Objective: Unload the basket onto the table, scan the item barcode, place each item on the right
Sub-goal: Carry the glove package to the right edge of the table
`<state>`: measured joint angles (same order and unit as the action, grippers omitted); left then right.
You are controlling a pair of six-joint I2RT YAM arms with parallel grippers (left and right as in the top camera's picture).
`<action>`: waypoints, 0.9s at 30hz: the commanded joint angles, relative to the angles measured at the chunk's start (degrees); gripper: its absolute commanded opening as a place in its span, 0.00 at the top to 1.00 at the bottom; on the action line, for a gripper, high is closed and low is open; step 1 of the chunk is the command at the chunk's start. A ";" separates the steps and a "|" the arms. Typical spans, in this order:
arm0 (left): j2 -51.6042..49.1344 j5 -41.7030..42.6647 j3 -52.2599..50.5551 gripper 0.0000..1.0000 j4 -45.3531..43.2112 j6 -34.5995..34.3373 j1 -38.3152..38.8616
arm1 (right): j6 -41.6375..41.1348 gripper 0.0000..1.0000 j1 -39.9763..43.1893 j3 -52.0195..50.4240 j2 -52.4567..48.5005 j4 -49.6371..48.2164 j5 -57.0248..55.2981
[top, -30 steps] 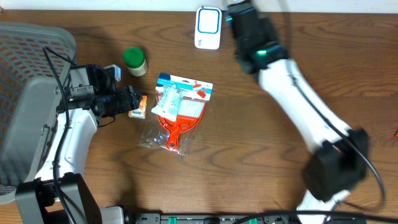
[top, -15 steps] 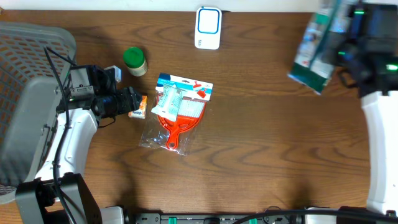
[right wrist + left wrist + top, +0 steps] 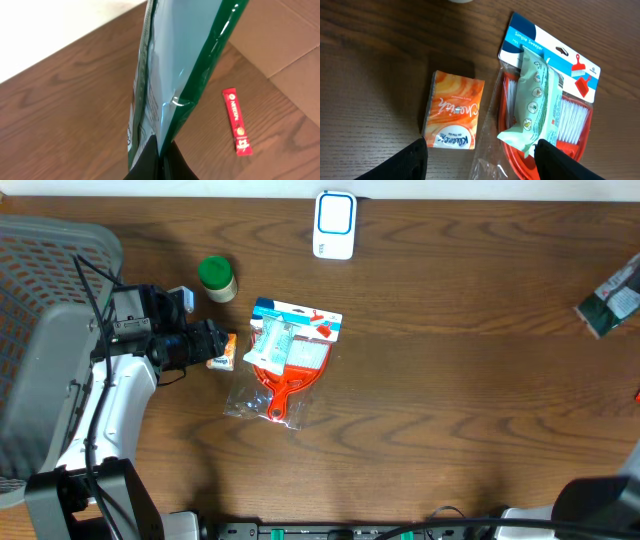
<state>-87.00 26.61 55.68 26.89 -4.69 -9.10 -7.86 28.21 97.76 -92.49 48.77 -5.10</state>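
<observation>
R gripper (image 3: 159, 159): jaws clamped tight on bottom edge of green pouch (image 3: 186, 60). Pouch edge-on to my wrist cam, long axis straight out from fingertips; can't see barcode face. Red sachet (image 3: 236, 121) on table beyond. Overhead: pouch at far right of view, scanner (image 3: 335, 224) well apart, off to gripper's left. R arm farther off, I reckon: swing left, turn flat face to scanner. L gripper (image 3: 482, 159): open, empty, tissue pack (image 3: 454, 116) just ahead, brush pkg (image 3: 555, 60) beside.
</observation>
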 commanded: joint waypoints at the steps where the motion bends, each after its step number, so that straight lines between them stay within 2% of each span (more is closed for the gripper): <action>1: 0.42 -0.50 -0.39 0.32 0.76 -1.64 -0.42 | 5.53 0.99 2.16 -0.33 -4.28 -2.27 4.50; 8: 0.42 -0.52 -0.39 0.31 4.07 -1.64 -0.42 | 6.69 0.99 6.43 -0.33 -12.09 -10.62 18.60; 14: 0.42 -0.50 -0.39 0.32 6.03 -2.19 -0.42 | 9.03 0.99 11.78 -0.33 -16.33 -13.33 19.15; 20: 0.42 -0.50 -0.39 0.31 5.99 -3.58 -0.42 | 16.76 0.99 16.83 -0.37 -20.50 -12.04 23.61; 27: 0.42 -0.48 -0.39 0.32 6.47 -3.61 -0.42 | 18.10 0.99 20.26 -0.37 -25.86 -10.69 23.63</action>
<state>-87.00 26.59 55.68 32.91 -7.51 -9.10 8.03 47.42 97.65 -116.88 37.98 16.78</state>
